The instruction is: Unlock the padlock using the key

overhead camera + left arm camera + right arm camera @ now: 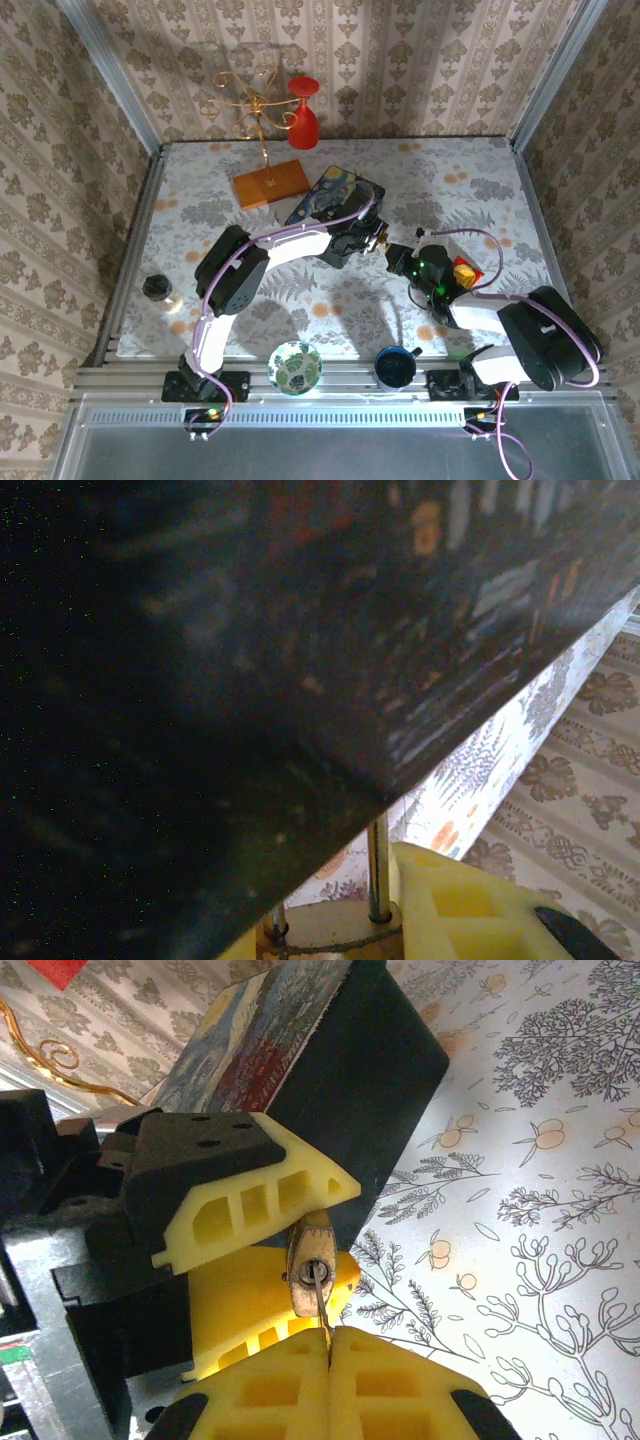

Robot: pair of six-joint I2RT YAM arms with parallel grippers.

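Observation:
The small brassy padlock [309,1250] is clamped between the yellow fingers [250,1200] of my left gripper [378,241], keyhole end facing my right gripper [329,1345]. That gripper is shut on the key [322,1305], whose blade runs up into the keyhole. In the left wrist view the padlock [330,927] sits at the bottom edge in my left gripper [340,946]. Its silvery shackle [378,868] rises toward the dark underside of the painted blue box [250,660]. From above, both grippers meet just right of the box [335,200], with my right gripper [402,256] beside the left one.
A wooden base [270,184] with a gold wire stand and a red goblet [303,112] stand at the back. A patterned bowl [294,366] and a blue mug [396,367] sit at the near edge. A small black jar [157,288] is at the left.

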